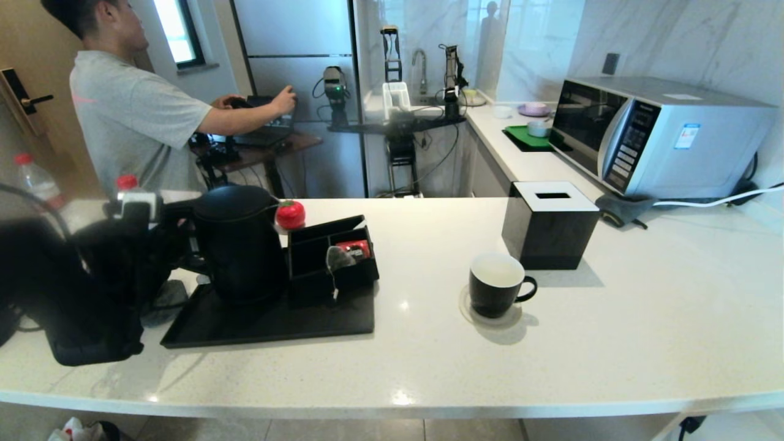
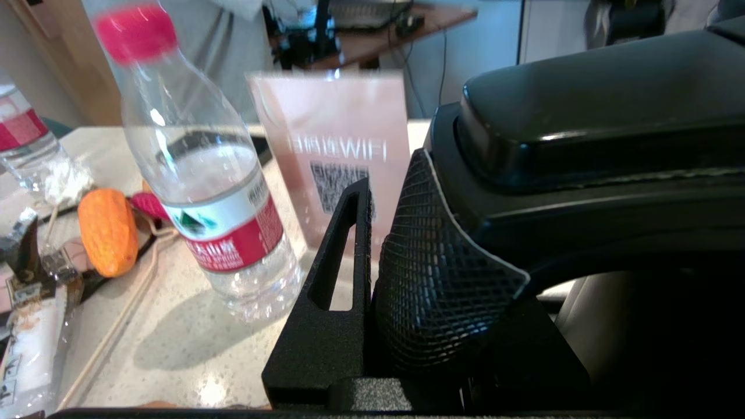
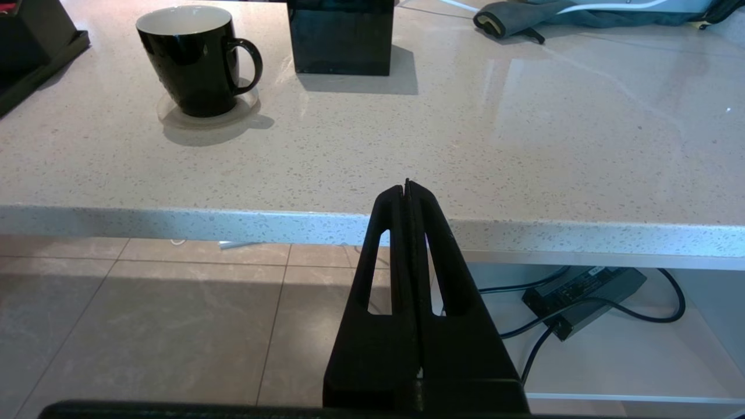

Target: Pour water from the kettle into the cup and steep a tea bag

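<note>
So the left hand (image 1: pixel 162 214) was over at the far left of the tabletop (image 1: pixel 429 361), clamped on the kettle's (image 1: pixel 239 245) loop handle. In the left wrist view you could see one finger (image 2: pixel 337 256) and the textured pad pressed right against the handle (image 2: pixel 582 151). The kettle itself stood upright on the black tray (image 1: pixel 269 321), spout side facing the little organiser box (image 1: pixel 334 254), where the tea bag (image 1: pixel 339 258) hung over the front edge with its string dangling.

The cup (image 1: pixel 495 285) sat on a coaster well off to the right of the kettle, handle pointing right, in front of the black tissue box (image 1: pixel 549 223). So my read: the pour needs the kettle carried rightward across the tray edge, and the left arm is the one already on it.

Right hand (image 3: pixel 407 192) was parked below the tabletop's front edge, fingers pressed together, holding nothing.
</note>
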Robot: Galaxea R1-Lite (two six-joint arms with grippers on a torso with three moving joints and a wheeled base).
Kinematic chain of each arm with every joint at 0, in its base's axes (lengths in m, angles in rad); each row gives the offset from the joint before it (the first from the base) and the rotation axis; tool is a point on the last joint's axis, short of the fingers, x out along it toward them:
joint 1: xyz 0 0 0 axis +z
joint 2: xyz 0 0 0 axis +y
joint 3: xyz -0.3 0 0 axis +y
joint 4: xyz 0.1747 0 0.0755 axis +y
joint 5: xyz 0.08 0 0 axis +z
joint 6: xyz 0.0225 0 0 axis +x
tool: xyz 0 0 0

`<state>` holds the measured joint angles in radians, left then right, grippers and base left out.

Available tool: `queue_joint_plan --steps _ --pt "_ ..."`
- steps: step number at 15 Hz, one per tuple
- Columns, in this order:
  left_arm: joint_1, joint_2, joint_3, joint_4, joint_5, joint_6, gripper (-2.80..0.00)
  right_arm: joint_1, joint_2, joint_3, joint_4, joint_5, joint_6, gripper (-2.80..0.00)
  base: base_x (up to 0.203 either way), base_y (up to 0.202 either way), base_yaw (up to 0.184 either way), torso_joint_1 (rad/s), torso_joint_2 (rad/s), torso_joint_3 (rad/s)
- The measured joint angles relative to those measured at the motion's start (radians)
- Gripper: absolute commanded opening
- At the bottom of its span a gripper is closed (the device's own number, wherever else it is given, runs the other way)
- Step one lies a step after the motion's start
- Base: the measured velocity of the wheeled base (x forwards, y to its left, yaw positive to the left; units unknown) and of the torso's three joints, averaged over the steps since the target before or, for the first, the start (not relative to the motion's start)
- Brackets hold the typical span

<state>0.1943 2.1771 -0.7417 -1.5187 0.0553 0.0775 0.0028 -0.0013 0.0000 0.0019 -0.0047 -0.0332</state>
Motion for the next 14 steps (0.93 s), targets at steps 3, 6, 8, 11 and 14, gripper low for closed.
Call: queue_joint_plan --steps 3,6,8,11,14 --pt "0.001 -0.045 0.038 -0.001 0.0 -0.031 -2.8 0.0 0.0 0.0 0.0 0.0 0.0 -2.8 0.0 0.0 0.0 0.0 0.0 0.0" --pt "0.001 -0.086 0.078 -0.003 0.0 -0.042 -2.8 0.0 0.0 0.0 0.0 0.0 0.0 -2.8 0.0 0.0 0.0 0.0 0.0 0.0" --pt "0.002 -0.112 0.086 -0.002 0.0 -0.043 -2.8 0.0 0.0 0.0 0.0 0.0 0.0 -2.8 0.0 0.0 0.0 0.0 0.0 0.0" --pt "-0.001 -0.151 0.09 -0.003 -0.003 -0.043 -2.8 0.0 0.0 0.0 0.0 0.0 0.0 -2.8 0.0 0.0 0.0 0.0 0.0 0.0" --pt "-0.006 -0.184 0.093 -0.004 -0.032 -0.043 -2.8 0.0 0.0 0.0 0.0 0.0 0.0 -2.8 0.0 0.0 0.0 0.0 0.0 0.0"
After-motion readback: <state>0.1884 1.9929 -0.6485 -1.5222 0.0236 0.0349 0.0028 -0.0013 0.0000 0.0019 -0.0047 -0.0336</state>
